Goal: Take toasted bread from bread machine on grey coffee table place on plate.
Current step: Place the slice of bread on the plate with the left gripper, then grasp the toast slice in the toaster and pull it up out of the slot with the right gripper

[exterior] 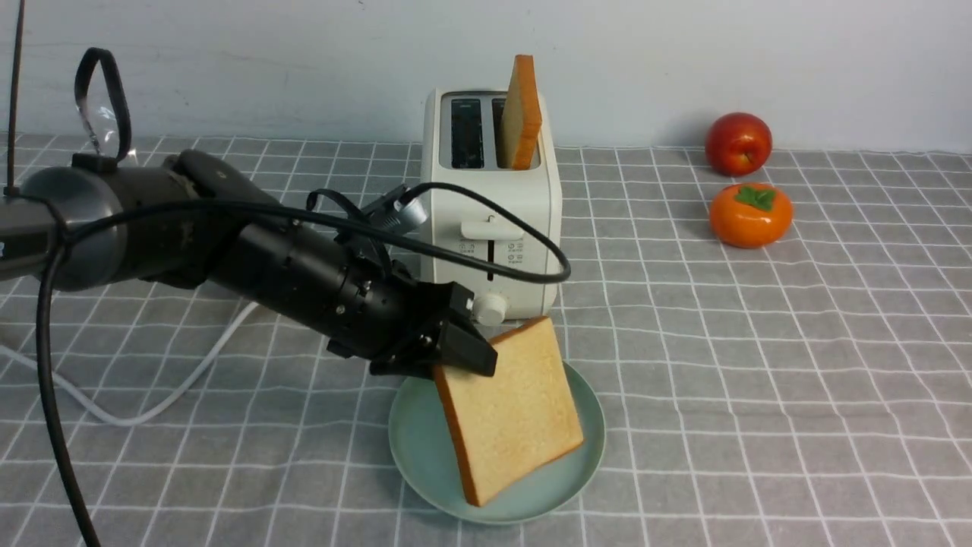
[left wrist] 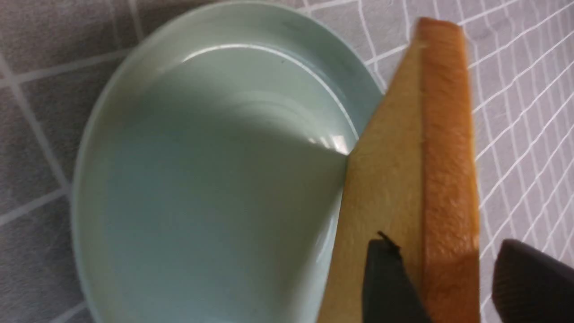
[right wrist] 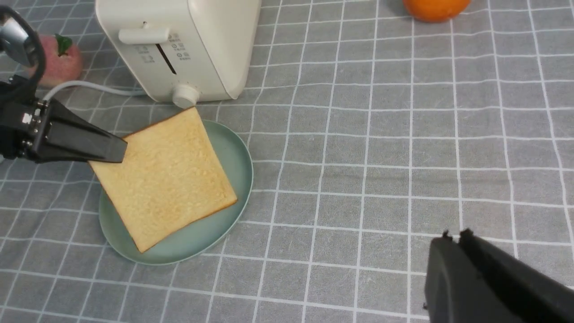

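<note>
One slice of toasted bread (exterior: 509, 410) leans tilted over the mint-green plate (exterior: 414, 448), its lower corner down on the plate. My left gripper (exterior: 467, 353) is at the slice's upper left corner. In the left wrist view the left gripper (left wrist: 444, 251) is open: one finger lies against the bread (left wrist: 403, 157) face, and the other stands clear of the crust. A second slice (exterior: 522, 114) stands in the right slot of the bread machine (exterior: 493, 213) on the grey coffee table (exterior: 759, 380). My right gripper (right wrist: 455, 235) is shut and empty, above bare cloth.
A red apple (exterior: 738, 143) and an orange persimmon (exterior: 750, 215) sit at the back right. The toaster's white cord (exterior: 175, 387) runs across the cloth under my left arm. A pink fruit (right wrist: 58, 60) lies to the left of the toaster.
</note>
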Controlling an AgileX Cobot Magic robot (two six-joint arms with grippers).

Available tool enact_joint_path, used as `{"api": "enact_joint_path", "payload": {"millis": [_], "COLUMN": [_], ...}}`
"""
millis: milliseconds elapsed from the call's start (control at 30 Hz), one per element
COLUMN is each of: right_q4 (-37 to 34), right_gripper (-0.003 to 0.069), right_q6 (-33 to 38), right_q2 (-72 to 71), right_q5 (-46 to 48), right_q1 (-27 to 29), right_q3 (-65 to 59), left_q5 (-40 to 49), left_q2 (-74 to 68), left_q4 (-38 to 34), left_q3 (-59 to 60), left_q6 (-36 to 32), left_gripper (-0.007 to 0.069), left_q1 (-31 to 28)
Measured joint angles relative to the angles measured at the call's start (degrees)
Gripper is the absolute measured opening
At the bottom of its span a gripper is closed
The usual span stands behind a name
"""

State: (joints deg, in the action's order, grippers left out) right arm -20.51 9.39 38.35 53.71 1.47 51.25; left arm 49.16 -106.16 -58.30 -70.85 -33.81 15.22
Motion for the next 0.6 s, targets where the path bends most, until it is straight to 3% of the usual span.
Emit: {"api": "enact_joint_path", "payload": {"millis": [100, 267, 400, 467, 600], "right_q4": [0.00, -0.23, -0.31, -2.10, -8.57], "right_gripper": [0.0029, 0.0032, 0.0033, 0.0033, 0.0033], "right_q6": [2.47, 3.56, 3.61, 3.67, 5.74], "right_q2": [0.65, 4.61, 10.34, 14.31, 22.41], "right_q5": [0.17, 4.36, 9.61, 10.91, 11.84], "right_q1": [0.00, 0.00, 0.00, 0.00, -0.73], "right_q3": [1.64, 8.99, 16.44, 20.24, 26.15], "left_q5": [0.19, -0.70, -2.58, -2.50, -0.67], "left_q2": [0.07, 1.68, 5.63, 8.09, 13.80], "left_q4": [7.84, 19.33, 27.78, 31.05, 36.67], "left_q3": [-0.18, -1.74, -3.67, -4.08, -3.77], "left_q6": [0.18, 5.48, 13.46, 17.42, 25.06], "left_gripper": [0.0472, 0.0478, 0.0405, 0.0320, 0.0067], "left_q1": [0.00, 0.00, -0.05, -0.05, -0.05]}}
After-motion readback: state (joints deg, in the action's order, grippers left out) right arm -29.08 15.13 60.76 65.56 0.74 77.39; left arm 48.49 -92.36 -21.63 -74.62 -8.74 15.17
